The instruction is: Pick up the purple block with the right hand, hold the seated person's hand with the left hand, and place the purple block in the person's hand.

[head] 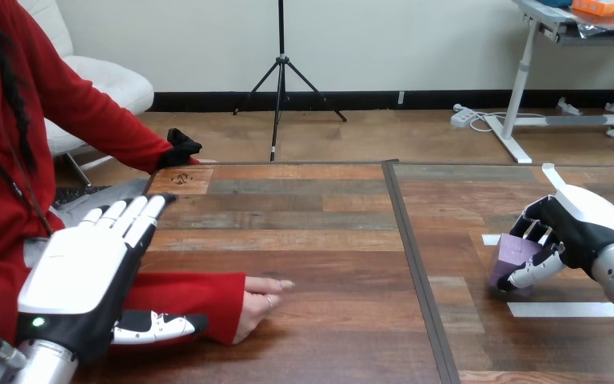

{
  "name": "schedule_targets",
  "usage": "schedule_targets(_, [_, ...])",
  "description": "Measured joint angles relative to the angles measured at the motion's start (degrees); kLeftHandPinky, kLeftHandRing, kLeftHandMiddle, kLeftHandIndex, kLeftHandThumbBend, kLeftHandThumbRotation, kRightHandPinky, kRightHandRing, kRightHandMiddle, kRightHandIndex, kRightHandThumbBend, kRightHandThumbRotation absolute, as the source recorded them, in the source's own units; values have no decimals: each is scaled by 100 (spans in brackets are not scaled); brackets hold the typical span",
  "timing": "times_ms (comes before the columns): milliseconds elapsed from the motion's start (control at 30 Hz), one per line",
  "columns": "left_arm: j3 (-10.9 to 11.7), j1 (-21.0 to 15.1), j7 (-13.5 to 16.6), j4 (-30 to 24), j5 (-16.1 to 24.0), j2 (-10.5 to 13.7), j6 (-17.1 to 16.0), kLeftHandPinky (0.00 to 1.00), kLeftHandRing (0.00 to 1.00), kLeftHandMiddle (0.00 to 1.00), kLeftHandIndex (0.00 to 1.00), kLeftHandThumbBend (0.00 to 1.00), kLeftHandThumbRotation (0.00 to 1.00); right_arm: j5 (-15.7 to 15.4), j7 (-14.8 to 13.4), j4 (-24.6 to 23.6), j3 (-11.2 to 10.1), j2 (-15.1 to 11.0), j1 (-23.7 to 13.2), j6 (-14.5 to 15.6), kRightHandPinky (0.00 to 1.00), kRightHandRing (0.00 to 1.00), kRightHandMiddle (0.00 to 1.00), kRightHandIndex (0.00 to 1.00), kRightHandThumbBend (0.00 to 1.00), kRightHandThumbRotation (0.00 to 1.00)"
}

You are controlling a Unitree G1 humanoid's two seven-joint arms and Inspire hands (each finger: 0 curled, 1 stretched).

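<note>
- Head view, right side: the purple block is seen low on the wooden table, just above a white tape strip.
- The block is enclosed by the right hand: curled fingers are laid over its top and far face, and the thumb is pressed against its near lower edge.
- Whether the block is resting on the table or is raised slightly off it cannot be told.
- A dark seam is seen running down the table between the block and the left side.
- The person's hand is laid flat on the table at the left, well apart from the block, fingers pointed toward the seam.
- The left hand is held over the person's red sleeve, fingers straight and spread wide, nothing gripped; its thumb is seen lying across the sleeve, short of the person's hand.
</note>
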Motion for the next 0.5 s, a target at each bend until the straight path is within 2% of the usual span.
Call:
schedule_targets(233, [-204,-130,47,171,96,87,33,89,88,88,88,100,57,1,0,0,0,0,0,7,35,41,47,50,70,0])
schedule_targets(500, [-521,-381,43,432,239,225,24,88,87,86,86,100,58,0,0,-1,0,1,0,8,40,46,51,50,70,0])
